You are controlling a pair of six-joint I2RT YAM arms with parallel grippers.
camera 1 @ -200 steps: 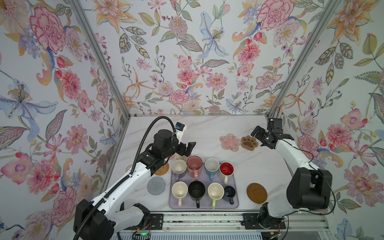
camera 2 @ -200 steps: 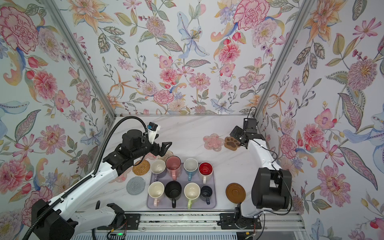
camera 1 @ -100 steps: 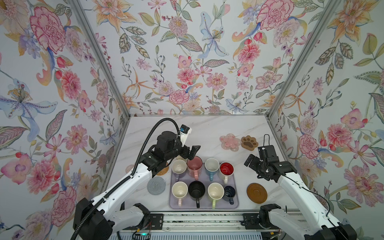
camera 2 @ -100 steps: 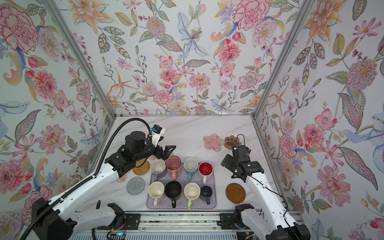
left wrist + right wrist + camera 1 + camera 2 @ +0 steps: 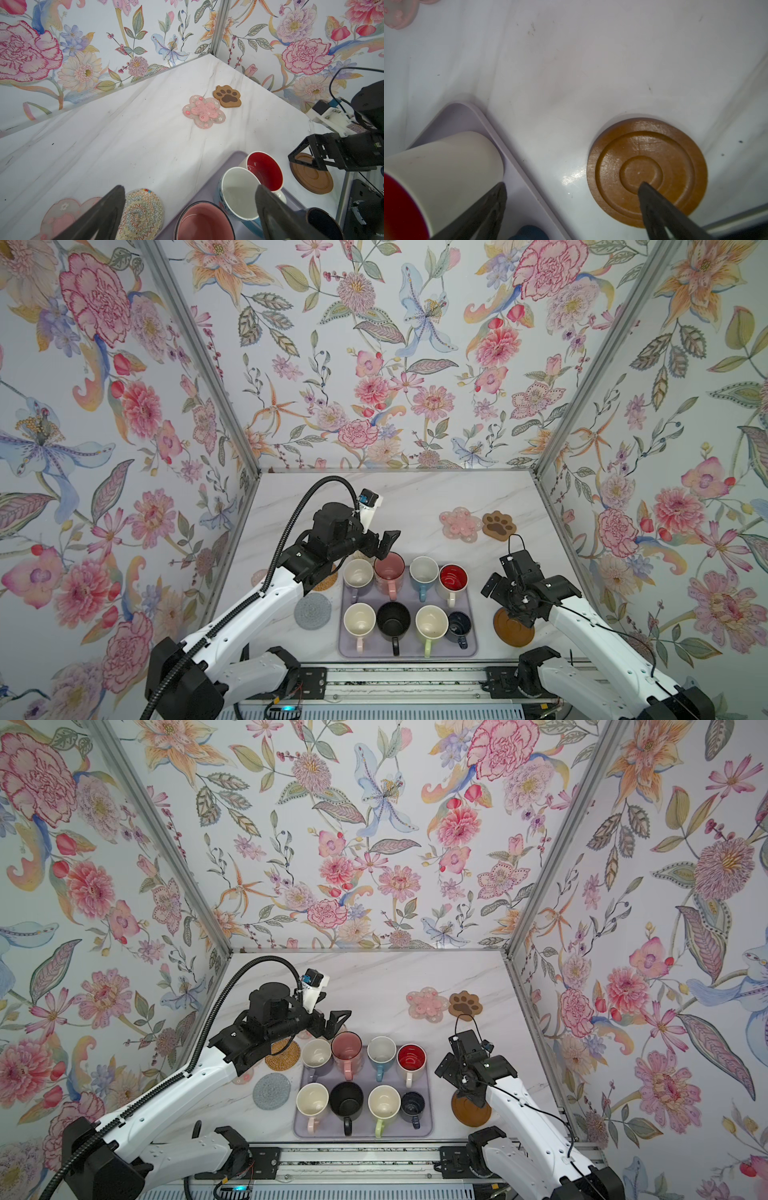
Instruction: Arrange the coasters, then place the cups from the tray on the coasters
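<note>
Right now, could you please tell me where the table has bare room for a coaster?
The far half of the table is bare, left of the pink flower coaster. A narrow strip runs between tray and brown disc. Crowded: the full tray and the coasters at its left.

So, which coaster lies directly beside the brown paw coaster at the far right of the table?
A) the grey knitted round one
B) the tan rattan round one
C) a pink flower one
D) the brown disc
C: in a top view the pink flower coaster lies close against the left side of the brown paw coaster, and the left wrist view shows the same pair together.
</note>
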